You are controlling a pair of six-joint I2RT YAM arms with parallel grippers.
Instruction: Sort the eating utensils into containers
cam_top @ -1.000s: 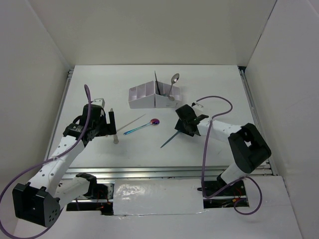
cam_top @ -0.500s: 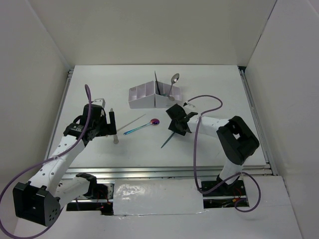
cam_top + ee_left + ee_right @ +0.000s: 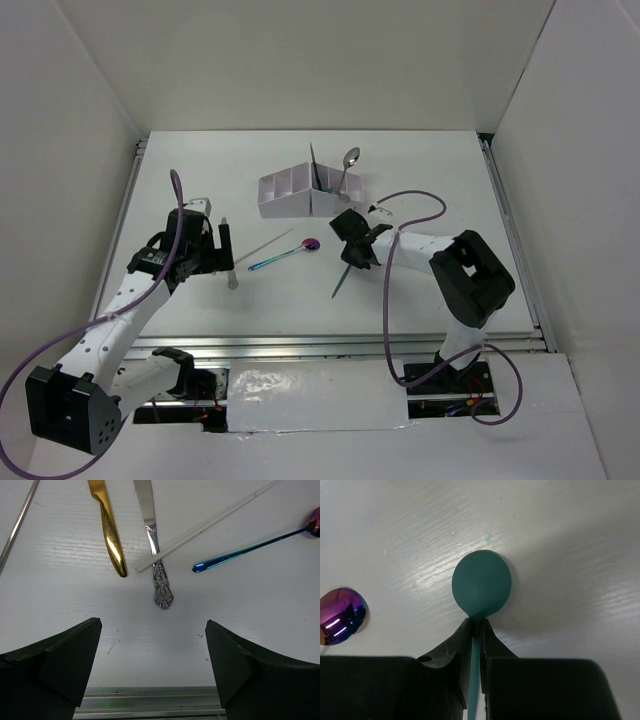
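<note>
My right gripper (image 3: 476, 625) is shut on the neck of the teal spoon (image 3: 481, 584), whose bowl lies on the table just past the fingertips. In the top view that gripper (image 3: 350, 248) is at the table's middle, with the spoon's handle (image 3: 342, 281) trailing toward the near edge. The iridescent spoon (image 3: 290, 252) lies just to its left. My left gripper (image 3: 152, 630) hangs open over the table, near the ends of a gold-handled piece (image 3: 111, 535) and a silver knife (image 3: 155, 555). The white organizer box (image 3: 295, 195) holds a silver spoon (image 3: 350, 160) and a black knife (image 3: 313, 165).
A pale thin stick (image 3: 210, 522) lies across the silver knife, and a thin silver stick (image 3: 17, 525) lies at the far left. A metal rail (image 3: 300, 345) runs along the table's near edge. White walls close in the left, back and right sides.
My right gripper moved left to the teal spoon and closed on its neck; the spoon's handle swung a little. The left arm stayed still and open.
</note>
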